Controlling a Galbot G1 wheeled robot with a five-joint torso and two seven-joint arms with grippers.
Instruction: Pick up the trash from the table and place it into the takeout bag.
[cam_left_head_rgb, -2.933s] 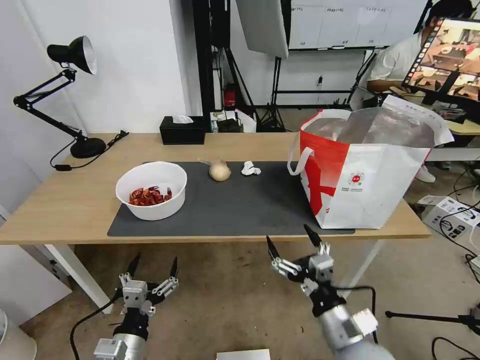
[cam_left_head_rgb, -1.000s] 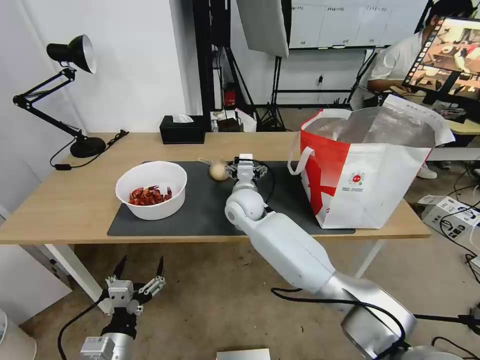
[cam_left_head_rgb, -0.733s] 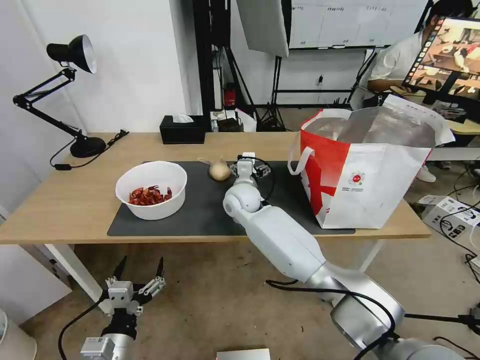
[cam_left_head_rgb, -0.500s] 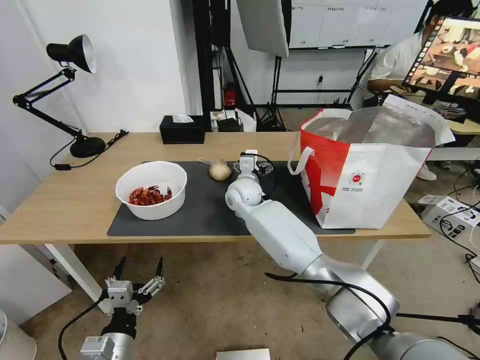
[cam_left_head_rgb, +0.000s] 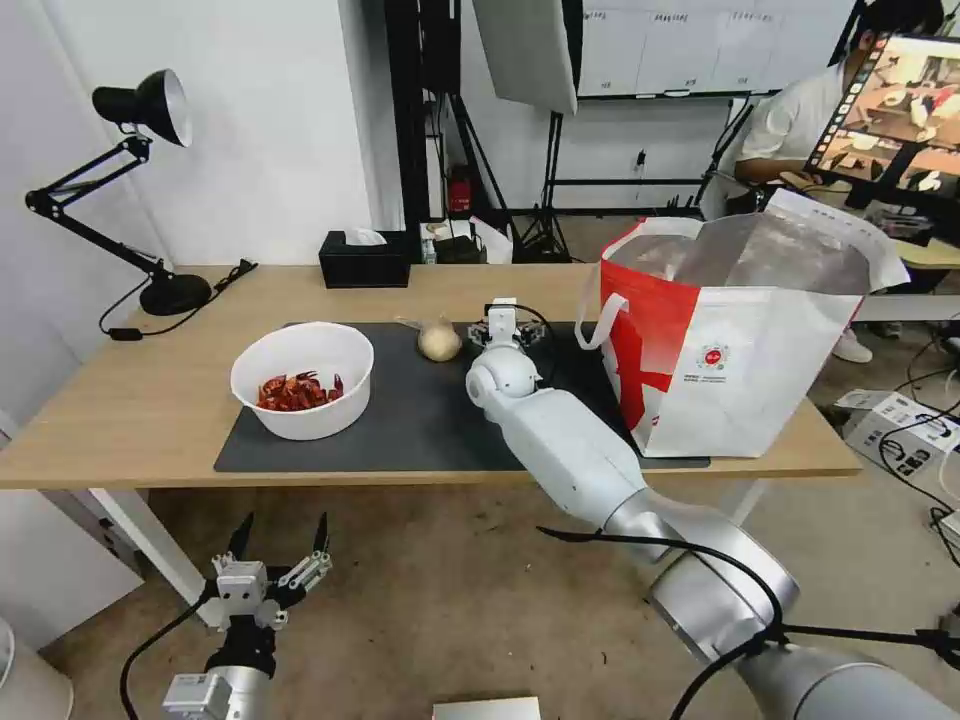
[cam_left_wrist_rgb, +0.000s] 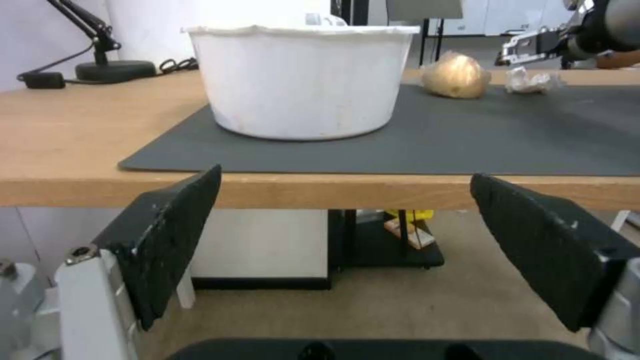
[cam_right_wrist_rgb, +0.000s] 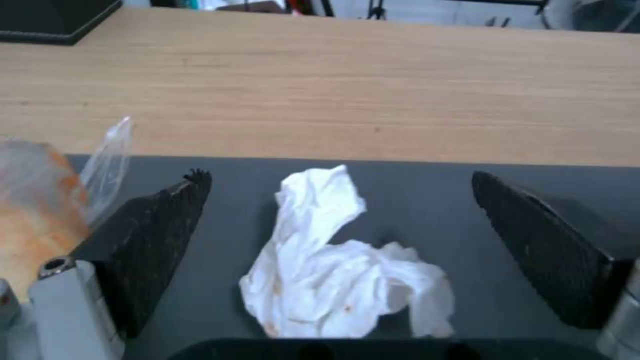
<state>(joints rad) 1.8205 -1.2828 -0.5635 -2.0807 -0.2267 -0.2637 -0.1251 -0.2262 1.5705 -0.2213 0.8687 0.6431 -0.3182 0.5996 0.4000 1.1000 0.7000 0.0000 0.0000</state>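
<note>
Right wrist view showed your right pincer (cam_right_wrist_rgb: 340, 250) spread wide either side of the crumpled tissue (cam_right_wrist_rgb: 340, 270), which lay on the surface's grey mat (cam_right_wrist_rgb: 413, 195). It looked light, soft and compressible, so you could pinch its bunched middle.

I am reaching my right gripper (cam_left_head_rgb: 503, 325) over the mat (cam_left_head_rgb: 420, 420) toward the tabletop's (cam_left_head_rgb: 120, 400) far edge, beside the knotted bag (cam_left_head_rgb: 439, 341); my left gripper (cam_left_head_rgb: 280, 540) is hanging below the near edge.
</note>
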